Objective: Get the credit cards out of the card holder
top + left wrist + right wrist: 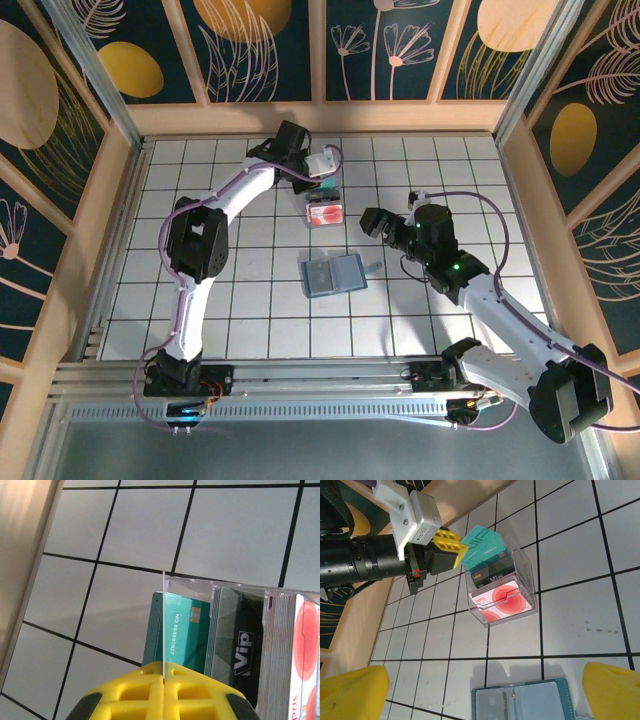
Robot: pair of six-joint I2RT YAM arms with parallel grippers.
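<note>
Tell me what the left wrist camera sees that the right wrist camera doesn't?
Left wrist, not right wrist: the gold chip and long number on a teal card. Right wrist, not left wrist: the open card holder on the table, the open right gripper, and a side look at the shut left gripper pinching the held teal card. Both: the clear box, its black VIP card and its white-and-red card.

white gridded table (250, 300) ringed by dark floral wall panels (400, 50).
</note>
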